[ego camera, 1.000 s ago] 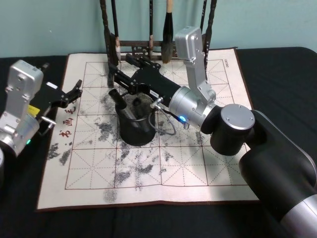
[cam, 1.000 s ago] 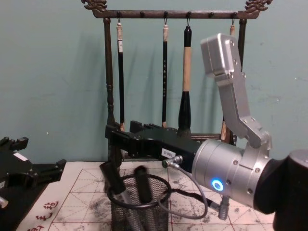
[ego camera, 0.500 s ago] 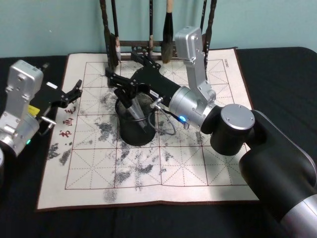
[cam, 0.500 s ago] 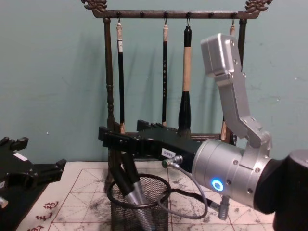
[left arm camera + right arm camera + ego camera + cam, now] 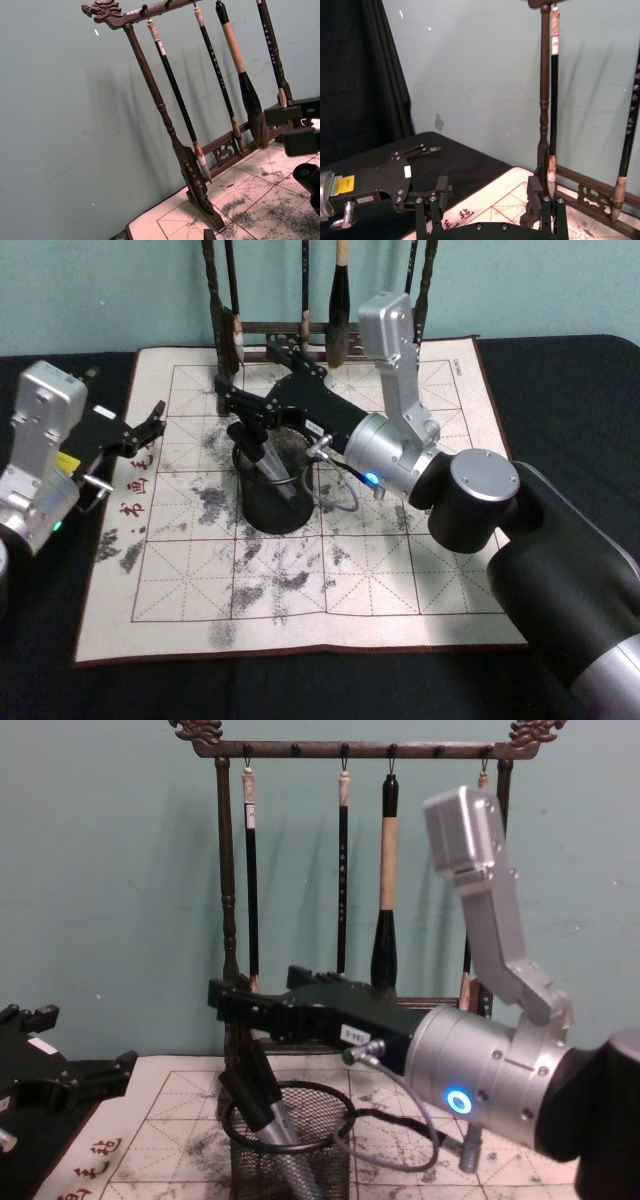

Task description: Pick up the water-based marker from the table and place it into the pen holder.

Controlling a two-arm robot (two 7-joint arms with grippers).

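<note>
The right gripper (image 5: 243,415) hovers just above the pen holder (image 5: 272,502), fingers spread apart and empty. The water-based marker (image 5: 268,1113) stands inside the holder, leaning, upper end tilted toward eleven o'clock in the chest view. The left gripper (image 5: 152,423) sits parked at nine o'clock, fingers spread.

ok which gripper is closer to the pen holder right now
The right gripper, just above the pen holder's rim, where the marker leans. The left gripper is off to the holder's left, over the mat's edge.
</note>
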